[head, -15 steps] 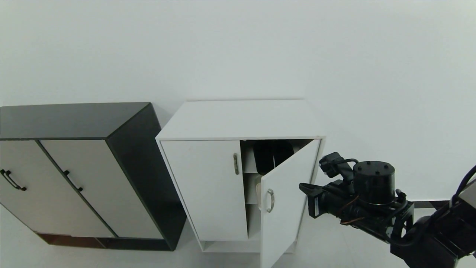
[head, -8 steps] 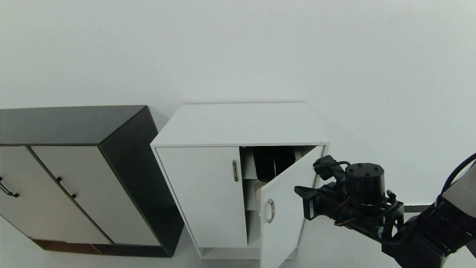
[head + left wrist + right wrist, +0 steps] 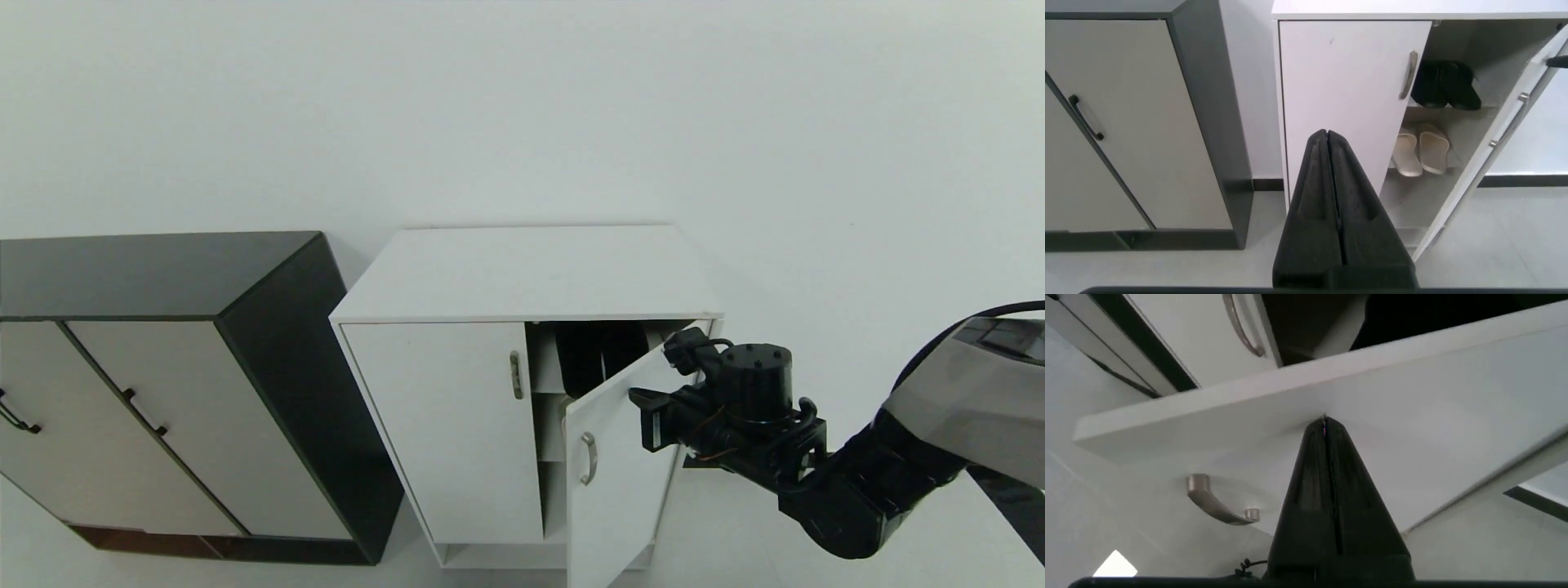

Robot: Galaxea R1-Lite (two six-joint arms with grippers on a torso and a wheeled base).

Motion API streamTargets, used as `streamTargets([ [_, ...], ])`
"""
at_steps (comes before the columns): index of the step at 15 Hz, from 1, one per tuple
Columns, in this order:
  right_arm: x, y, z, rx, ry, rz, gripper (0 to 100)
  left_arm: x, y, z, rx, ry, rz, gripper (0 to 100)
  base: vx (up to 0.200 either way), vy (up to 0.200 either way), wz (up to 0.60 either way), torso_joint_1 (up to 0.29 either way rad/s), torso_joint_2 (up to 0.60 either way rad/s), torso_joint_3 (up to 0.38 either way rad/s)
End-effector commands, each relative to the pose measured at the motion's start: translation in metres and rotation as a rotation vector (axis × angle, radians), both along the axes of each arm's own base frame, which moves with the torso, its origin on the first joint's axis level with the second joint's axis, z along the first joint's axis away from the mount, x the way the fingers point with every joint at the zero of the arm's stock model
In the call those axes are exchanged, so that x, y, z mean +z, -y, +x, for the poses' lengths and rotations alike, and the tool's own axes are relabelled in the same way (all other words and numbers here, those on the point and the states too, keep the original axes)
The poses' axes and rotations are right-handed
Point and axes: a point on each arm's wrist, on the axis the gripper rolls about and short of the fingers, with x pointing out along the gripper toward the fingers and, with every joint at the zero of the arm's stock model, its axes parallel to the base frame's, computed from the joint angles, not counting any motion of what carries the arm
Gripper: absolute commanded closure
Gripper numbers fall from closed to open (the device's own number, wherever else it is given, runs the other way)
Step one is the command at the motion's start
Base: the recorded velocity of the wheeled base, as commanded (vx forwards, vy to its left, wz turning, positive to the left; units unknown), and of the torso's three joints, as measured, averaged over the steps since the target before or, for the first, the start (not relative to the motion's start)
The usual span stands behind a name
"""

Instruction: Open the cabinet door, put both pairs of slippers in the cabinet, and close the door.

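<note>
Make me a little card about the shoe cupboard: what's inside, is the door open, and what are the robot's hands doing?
Cupboard: white cabinet, next to a black cabinet
Doors: right door partly open; left door shut
Top shelf: black slippers
Shelf below: light slippers
Right hand: right gripper shut, tip at the right door's outer face
Left hand: left gripper shut, holding nothing, facing the cabinet front

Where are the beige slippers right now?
In the left wrist view, the beige slippers sit on the middle shelf of the white cabinet, on its open right side, below the black slippers.
</note>
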Motion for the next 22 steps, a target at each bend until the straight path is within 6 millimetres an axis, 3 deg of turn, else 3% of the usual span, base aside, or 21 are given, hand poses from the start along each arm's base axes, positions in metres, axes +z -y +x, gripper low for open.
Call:
streamTargets([
  [1,-0.011,-0.002,0.010,-0.011,-0.013,-0.008,100,0.000,0.000,0.000,0.001,-0.002,0.000,100,0.000,0.000,0.00,0.000,0.00,0.000],
  [6,-0.019,-0.001,0.038,-0.049,0.011,0.006,100,0.000,0.000,0.000,-0.001,-0.002,0.000,100,0.000,0.000,0.00,0.000,0.00,0.000],
  [22,-0.019,0.006,0.083,-0.118,0.013,0.006,100,0.000,0.000,0.000,0.001,-0.002,0.002,100,0.000,0.000,0.00,0.000,0.00,0.000],
])
